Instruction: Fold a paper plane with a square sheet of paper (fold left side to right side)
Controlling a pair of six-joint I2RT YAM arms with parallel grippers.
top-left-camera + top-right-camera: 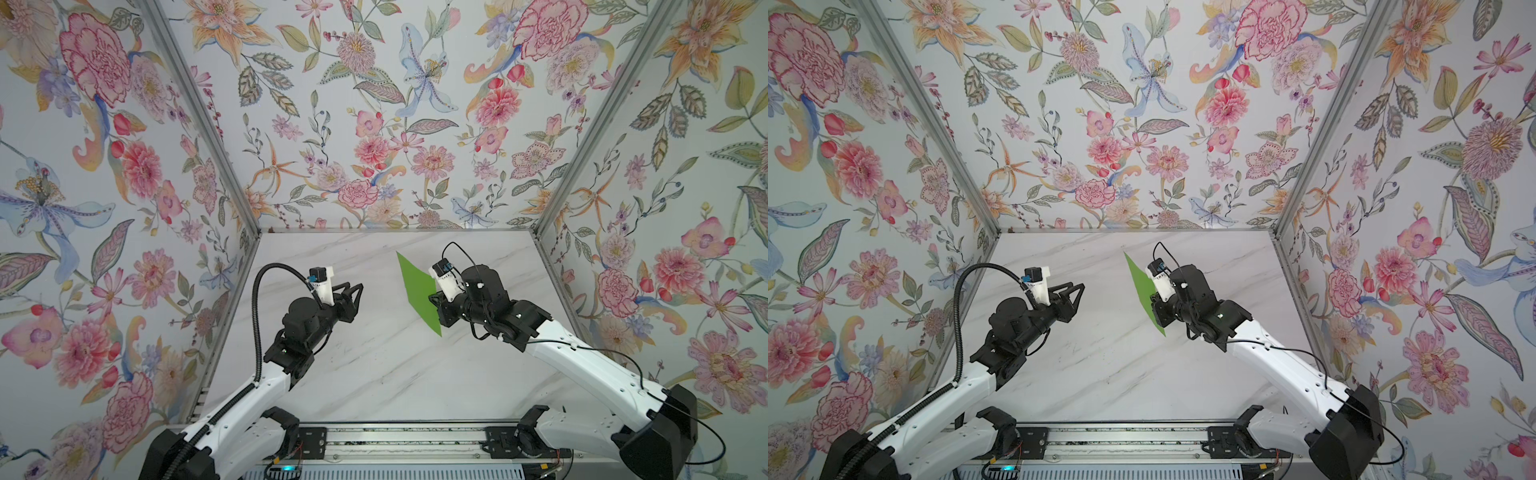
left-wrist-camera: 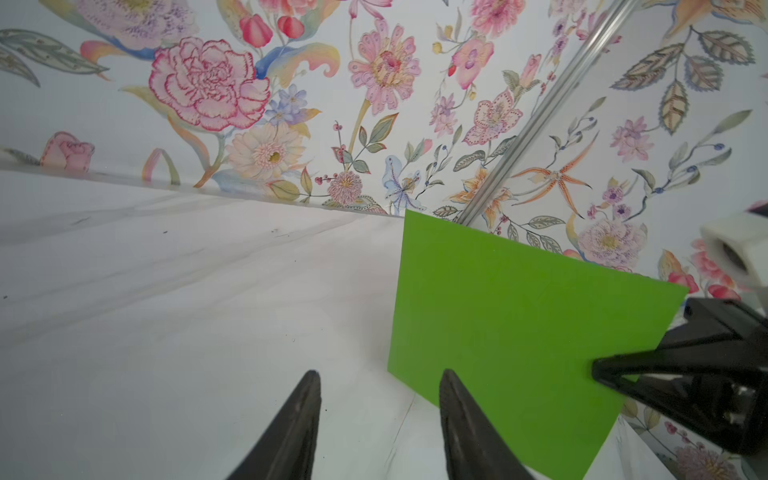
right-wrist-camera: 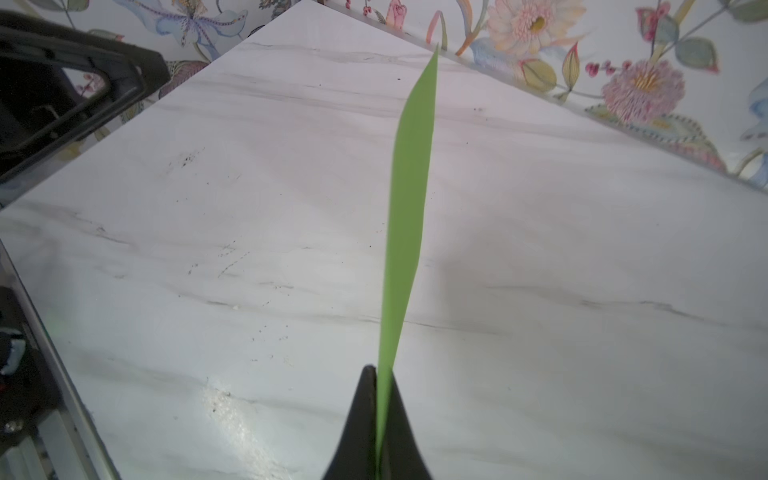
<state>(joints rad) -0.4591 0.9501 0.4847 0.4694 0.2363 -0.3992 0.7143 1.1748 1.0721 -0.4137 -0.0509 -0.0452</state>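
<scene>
Green square sheet of paper (image 1: pixel 417 291) pinched by right gripper (image 3: pixel 379 374); left gripper (image 2: pixel 379 372) spread nearby.

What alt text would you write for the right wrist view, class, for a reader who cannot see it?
The right gripper pinches a green sheet of paper by one edge. The sheet is seen nearly edge-on, as a thin strip stretching away over the white marbled table. Floral wallpaper lines the far walls.
</scene>
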